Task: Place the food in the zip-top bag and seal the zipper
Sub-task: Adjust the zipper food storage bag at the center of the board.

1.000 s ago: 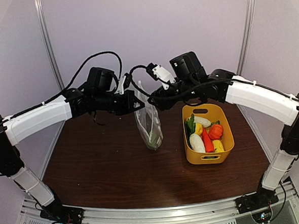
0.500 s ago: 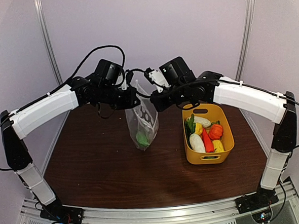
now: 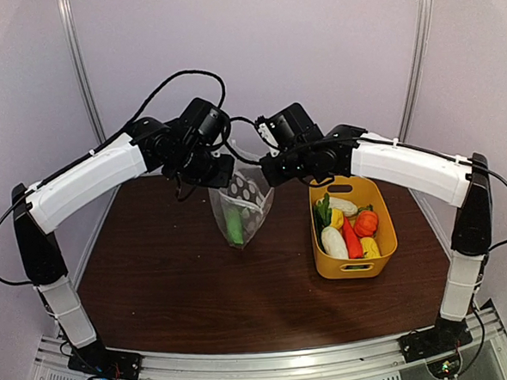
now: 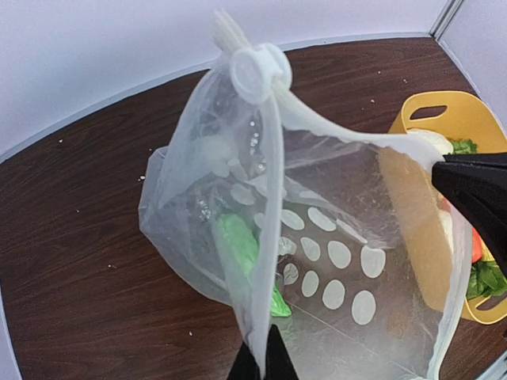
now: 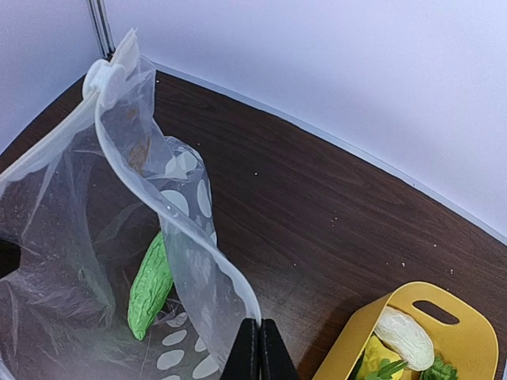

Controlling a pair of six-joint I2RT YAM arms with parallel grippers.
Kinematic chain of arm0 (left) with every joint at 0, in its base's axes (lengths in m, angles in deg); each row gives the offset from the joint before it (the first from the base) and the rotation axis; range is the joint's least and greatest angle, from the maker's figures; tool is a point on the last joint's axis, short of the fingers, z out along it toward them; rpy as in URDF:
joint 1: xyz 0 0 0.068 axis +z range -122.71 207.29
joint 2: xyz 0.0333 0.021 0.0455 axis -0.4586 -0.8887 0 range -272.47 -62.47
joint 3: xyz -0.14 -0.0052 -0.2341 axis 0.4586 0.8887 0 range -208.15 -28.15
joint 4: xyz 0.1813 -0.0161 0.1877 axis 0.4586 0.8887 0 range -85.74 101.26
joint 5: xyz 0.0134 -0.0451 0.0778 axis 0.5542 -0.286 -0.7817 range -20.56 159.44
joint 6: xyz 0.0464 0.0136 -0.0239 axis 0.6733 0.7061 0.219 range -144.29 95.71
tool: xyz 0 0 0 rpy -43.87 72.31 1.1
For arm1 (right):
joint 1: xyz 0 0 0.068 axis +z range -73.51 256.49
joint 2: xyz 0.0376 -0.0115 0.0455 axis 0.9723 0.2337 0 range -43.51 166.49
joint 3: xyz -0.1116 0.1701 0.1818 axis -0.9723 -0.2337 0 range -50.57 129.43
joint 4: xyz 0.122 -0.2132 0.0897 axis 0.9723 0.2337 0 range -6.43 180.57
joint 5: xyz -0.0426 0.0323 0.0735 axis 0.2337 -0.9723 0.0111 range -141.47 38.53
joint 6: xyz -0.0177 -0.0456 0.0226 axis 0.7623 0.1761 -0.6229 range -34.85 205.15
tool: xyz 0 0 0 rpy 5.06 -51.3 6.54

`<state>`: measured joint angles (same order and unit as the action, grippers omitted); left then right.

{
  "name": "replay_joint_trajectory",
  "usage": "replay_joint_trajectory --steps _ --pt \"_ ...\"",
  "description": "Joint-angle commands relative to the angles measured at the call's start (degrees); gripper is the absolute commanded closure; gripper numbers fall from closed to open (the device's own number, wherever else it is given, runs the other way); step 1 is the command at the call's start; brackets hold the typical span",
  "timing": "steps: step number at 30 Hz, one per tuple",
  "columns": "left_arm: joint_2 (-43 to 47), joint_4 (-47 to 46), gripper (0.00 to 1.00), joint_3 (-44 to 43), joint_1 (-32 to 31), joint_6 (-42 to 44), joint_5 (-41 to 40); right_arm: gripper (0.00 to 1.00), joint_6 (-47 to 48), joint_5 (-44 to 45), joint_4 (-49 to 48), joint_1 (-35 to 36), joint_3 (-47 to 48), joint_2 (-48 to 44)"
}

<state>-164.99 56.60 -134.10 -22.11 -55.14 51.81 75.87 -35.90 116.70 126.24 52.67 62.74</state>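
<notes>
We see both arms raised over the brown table (image 3: 173,281) with the zip-top bag (image 3: 241,199) hanging between them, mouth pulled open. The left gripper (image 4: 261,362) is clamped tight on one lip of the bag's mouth, and the right gripper (image 5: 260,348) is clamped tight on the opposite lip. The two lips spread apart into a wide opening. The zipper (image 4: 268,182) runs along the mouth edge and is unsealed. Its white slider tab (image 4: 255,70) sits at the far end, where both lips meet. One green piece (image 5: 150,286) of the food lies low inside the bag, long and bumpy, tilted against the dotted wall. We cannot tell if the bag's bottom touches the table or hangs just above it. The rest of the food (image 3: 346,232) is in the yellow basket (image 3: 392,237), which sits on the table just right of the bag and under the right arm. In there we see white, red, orange, yellow and leafy green pieces packed together. The bag and basket do not touch in the top view.
</notes>
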Motion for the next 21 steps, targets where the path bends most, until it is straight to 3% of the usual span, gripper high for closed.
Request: replay_joint_trajectory --steps 1,4,6,9,15,21 --pt "-0.41 4.76 1.00 -2.87 0.02 1.32 -6.21 0.96 1.08 0.90 -0.50 -0.63 0.94 -0.92" --pt "1.24 3.53 1.00 -3.33 0.06 3.95 -6.35 0.86 2.22 -8.23 -2.53 -1.71 -1.17 -3.84" --pt "1.36 3.35 1.00 -4.97 0.07 6.07 -6.00 0.72 2.89 -17.31 -4.15 -2.67 -2.79 -6.26" --pt "-0.32 4.79 1.00 -8.90 0.66 9.71 -5.36 0.60 2.78 -25.81 -4.43 -3.97 -3.41 -8.55" --pt "-5.41 13.36 1.00 -18.25 3.71 14.25 -7.39 0.51 4.35 -37.08 -7.94 -10.92 -10.79 -17.30" --pt "-4.29 17.34 1.00 -19.17 4.69 19.26 -12.53 0.39 16.28 -41.45 -2.18 -20.61 -18.94 -21.17"
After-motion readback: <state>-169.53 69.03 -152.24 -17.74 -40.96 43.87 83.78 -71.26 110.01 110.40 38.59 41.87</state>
